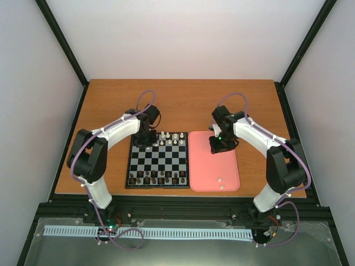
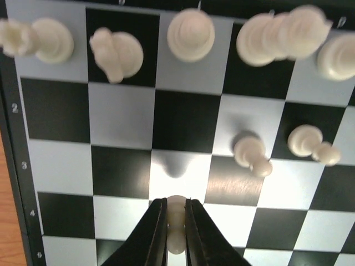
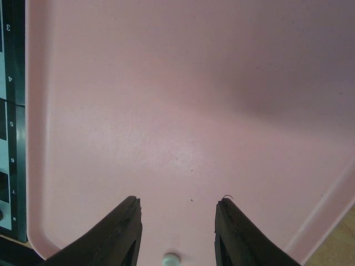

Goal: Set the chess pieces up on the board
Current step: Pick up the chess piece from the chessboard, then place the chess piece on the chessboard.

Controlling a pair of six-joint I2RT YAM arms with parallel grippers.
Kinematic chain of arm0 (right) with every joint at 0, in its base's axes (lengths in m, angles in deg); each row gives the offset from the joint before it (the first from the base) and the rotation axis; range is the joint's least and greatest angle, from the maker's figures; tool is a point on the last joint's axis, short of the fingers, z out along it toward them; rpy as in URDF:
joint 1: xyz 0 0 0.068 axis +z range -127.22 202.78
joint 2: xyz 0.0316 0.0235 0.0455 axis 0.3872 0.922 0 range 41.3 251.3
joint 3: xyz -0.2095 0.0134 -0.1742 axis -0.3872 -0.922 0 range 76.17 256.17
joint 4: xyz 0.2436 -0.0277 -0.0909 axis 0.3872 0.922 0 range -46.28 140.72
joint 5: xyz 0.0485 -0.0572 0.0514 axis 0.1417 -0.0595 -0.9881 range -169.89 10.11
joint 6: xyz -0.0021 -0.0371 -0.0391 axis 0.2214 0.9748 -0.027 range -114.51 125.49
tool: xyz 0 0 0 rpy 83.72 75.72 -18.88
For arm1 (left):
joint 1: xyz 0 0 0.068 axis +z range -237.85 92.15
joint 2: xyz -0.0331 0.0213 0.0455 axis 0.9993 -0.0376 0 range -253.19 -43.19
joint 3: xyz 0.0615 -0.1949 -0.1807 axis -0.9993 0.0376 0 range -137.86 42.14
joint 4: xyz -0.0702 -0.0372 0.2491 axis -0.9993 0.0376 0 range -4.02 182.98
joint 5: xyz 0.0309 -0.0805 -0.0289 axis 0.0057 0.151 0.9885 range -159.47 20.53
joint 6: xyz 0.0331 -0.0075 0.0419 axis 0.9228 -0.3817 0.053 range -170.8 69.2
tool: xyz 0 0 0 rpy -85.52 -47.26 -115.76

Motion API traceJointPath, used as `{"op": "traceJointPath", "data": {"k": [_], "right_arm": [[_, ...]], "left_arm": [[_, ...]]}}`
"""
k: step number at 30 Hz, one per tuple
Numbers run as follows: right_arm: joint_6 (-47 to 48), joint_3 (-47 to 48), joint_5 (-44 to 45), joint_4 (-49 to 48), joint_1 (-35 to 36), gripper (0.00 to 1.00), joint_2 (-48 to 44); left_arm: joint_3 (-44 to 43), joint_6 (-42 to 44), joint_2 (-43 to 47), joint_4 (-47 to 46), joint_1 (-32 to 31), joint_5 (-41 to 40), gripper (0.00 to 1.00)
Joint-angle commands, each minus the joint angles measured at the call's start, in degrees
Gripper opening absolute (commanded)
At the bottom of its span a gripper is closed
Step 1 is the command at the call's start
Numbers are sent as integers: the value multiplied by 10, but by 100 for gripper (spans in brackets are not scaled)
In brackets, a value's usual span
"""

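In the left wrist view my left gripper [image 2: 176, 208] is shut on a small white pawn [image 2: 176, 224], held just above the board [image 2: 116, 122]. Beyond it, several white chess pieces [image 2: 191, 34] line the edge row, and two more white pawns [image 2: 250, 154] stand one row in. From the top view, the left gripper [image 1: 145, 137] hangs over the far left corner of the board [image 1: 161, 160]. My right gripper [image 3: 177, 208] stands open over the pink tray [image 3: 177, 111], and one small white piece [image 3: 171, 259] shows low between its fingers.
Dark brown pieces [image 1: 158, 178] fill the board's near rows. Two white pieces [image 1: 220, 183] lie at the near end of the pink tray [image 1: 213, 160], just right of the board. The right gripper [image 1: 217, 145] hovers over the tray's far end. Wooden tabletop [image 1: 183, 102] lies beyond.
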Motion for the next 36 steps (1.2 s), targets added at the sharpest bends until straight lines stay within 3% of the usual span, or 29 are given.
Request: {"op": "traceJointPath", "data": {"k": [1, 36], "right_arm": [[6, 8, -2, -5, -6, 38, 3], [9, 15, -12, -4, -14, 37, 18]], "left_arm": [[-40, 17, -30, -6, 8, -9, 10], [-93, 34, -94, -19, 33, -16, 14]]}}
